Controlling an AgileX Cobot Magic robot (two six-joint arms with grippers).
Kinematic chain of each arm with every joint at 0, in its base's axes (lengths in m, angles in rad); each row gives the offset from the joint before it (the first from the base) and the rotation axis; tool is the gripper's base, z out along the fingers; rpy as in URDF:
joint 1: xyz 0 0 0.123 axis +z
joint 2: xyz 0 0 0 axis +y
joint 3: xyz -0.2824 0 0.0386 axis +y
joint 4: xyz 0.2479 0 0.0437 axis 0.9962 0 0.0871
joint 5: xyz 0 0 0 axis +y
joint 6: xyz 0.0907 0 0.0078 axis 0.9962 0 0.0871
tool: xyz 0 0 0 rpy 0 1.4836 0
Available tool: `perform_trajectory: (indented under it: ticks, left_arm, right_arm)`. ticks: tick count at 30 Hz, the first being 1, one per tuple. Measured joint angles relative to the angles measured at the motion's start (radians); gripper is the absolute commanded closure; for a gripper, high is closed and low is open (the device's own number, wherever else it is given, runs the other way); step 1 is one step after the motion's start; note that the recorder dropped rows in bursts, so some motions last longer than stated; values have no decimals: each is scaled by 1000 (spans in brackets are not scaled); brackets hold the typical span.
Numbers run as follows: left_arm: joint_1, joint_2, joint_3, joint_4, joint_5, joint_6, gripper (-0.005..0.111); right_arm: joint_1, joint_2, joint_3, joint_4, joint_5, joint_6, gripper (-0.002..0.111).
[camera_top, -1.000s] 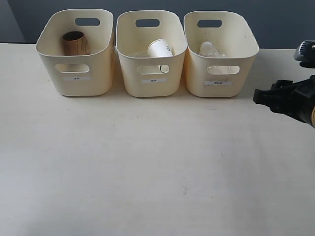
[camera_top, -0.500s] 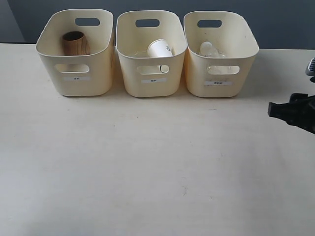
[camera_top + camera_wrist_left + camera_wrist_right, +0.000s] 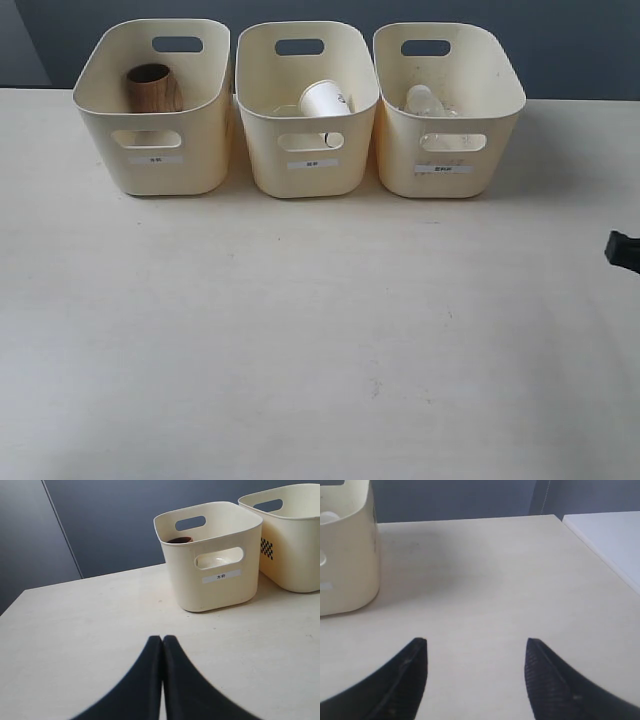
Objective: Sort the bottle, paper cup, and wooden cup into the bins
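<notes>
Three cream bins stand in a row at the back of the table. The wooden cup is in the left bin; its rim also peeks over that bin in the left wrist view. In the middle bin lies the paper cup, tipped on its side. The clear bottle rests in the right bin. My left gripper is shut and holds nothing, raised over the table. My right gripper is open and empty; only a dark tip shows at the exterior view's right edge.
The right bin's corner shows in the right wrist view. The table's side edge runs close beside the right gripper, with a white surface beyond it. A dark wall stands behind the bins.
My right gripper has drawn back to the right, almost out of the exterior view. The bins and their contents have not moved.
</notes>
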Motion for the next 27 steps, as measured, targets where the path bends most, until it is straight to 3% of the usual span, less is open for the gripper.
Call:
perform_trajectory:
  ticks: [5,10,19,27]
  left_arm:
    - [0,0,0,0,0,0,107]
    - [0,0,0,0,0,0,107]
    - [0,0,0,0,0,0,107]
    - [0,0,0,0,0,0,107]
  right_arm:
    - [-20,-159,70,14,-21,0,53]
    - [-115,-369,140,27,-118,0,53]
    - [-359,-796,200,18,-452,0,53]
    - [-428,-957,202,11,-707,-13,53]
